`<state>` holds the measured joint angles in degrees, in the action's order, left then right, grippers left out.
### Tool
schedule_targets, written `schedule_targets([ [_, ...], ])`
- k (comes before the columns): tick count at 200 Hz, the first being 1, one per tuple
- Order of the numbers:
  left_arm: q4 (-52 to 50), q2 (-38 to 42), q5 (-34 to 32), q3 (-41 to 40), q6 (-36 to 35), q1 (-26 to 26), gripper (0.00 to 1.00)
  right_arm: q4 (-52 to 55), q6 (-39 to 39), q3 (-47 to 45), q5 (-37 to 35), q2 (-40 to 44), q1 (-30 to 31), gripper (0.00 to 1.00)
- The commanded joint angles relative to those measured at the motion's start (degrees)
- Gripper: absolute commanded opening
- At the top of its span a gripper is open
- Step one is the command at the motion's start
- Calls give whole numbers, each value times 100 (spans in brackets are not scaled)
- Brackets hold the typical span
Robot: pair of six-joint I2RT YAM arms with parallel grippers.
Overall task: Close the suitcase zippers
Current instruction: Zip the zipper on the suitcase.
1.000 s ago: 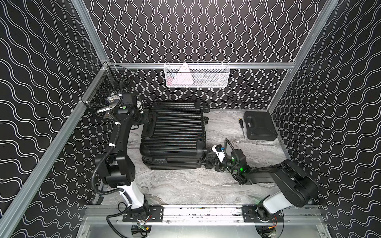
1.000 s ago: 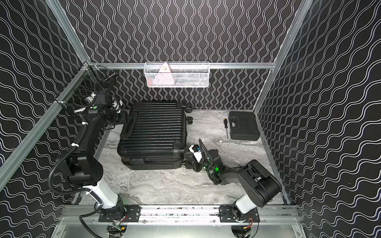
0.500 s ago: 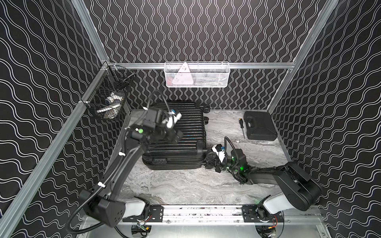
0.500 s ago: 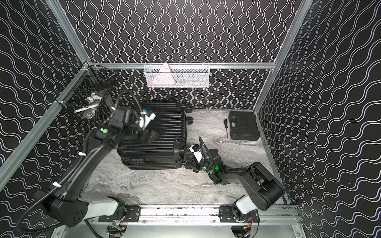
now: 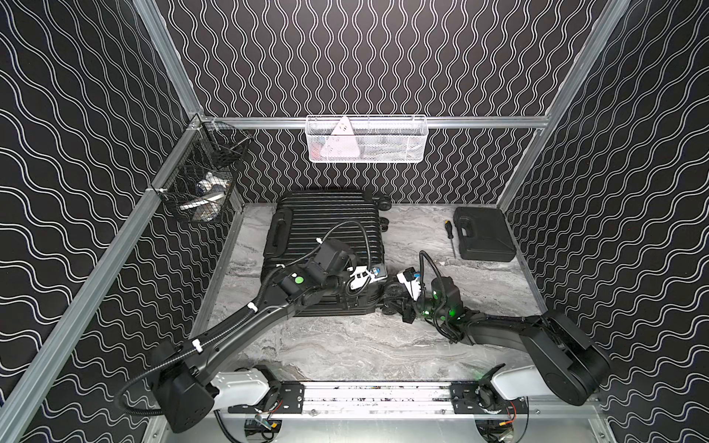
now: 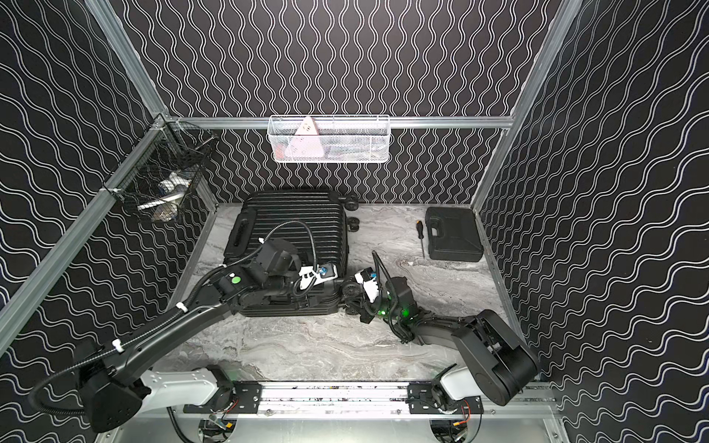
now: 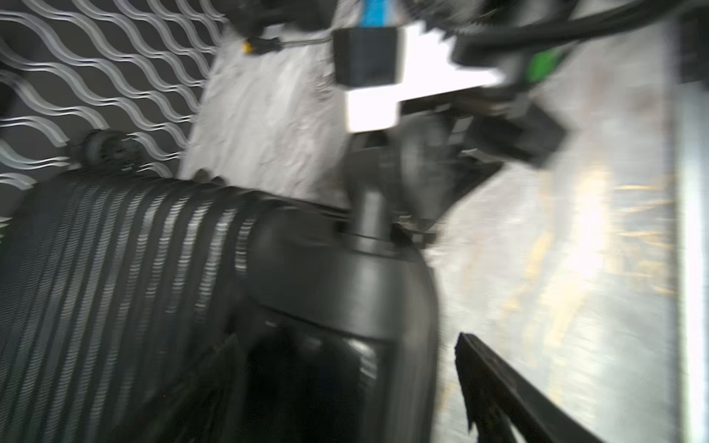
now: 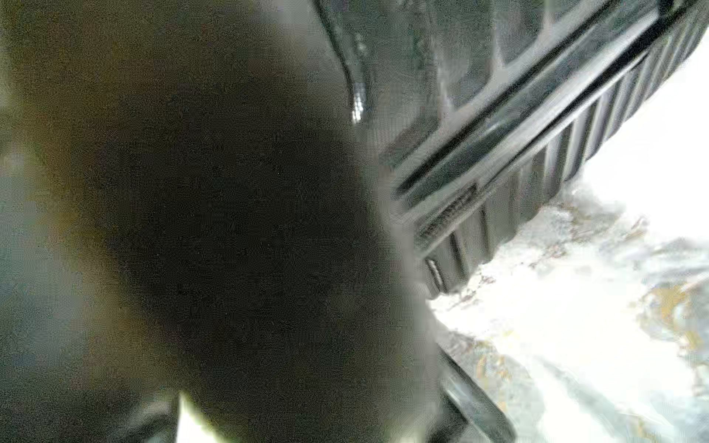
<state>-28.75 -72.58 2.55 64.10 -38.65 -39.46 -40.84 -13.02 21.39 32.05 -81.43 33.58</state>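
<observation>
At the far left of the table [image 5: 345, 345], your suitcase [image 5: 326, 226] lies flat, shells together. Over its near right corner, your left gripper [image 5: 364, 274] hangs with jaws spread and holds nothing. By the near casters is your right gripper [image 5: 399, 299]; whether its jaws are spread or clenched on something, you cannot tell.

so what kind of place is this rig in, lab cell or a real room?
Looks like a purpose-built robot test cell, not a lived-in room: wavy-patterned panels in an aluminium frame enclose a marble-look tabletop, and the left arm and right arm sit on a base rail at the front.
</observation>
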Motion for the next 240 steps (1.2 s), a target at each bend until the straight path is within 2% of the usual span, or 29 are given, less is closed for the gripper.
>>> schedule_targets([
  [1,1018,-83,-1144,-125,-81,-70,92,-200,-874,-135,394,44,-1,0],
  [39,1620,-209,-1534,-326,79,-114,92,-688,-2037,-398,91,91,13,0],
  [61,1883,-307,-1826,-378,211,-136,91,-1412,-2677,-719,-63,142,25,0],
  [82,2136,-337,-2001,-418,335,-166,90,-1731,-3074,-867,-211,152,41,0],
  [111,2261,-411,-1964,-416,435,-185,90,-1683,-3040,-794,-270,52,187,0],
  [148,2477,-529,-2155,-414,601,-202,90,-2226,-3218,-868,-308,-207,327,0],
  [207,2610,-771,-2185,-344,984,-208,89,-3062,-3459,-733,-457,-759,869,0],
  [240,2527,-877,-2067,-197,1283,-204,89,-2741,-3260,-668,-630,-688,1087,0],
])
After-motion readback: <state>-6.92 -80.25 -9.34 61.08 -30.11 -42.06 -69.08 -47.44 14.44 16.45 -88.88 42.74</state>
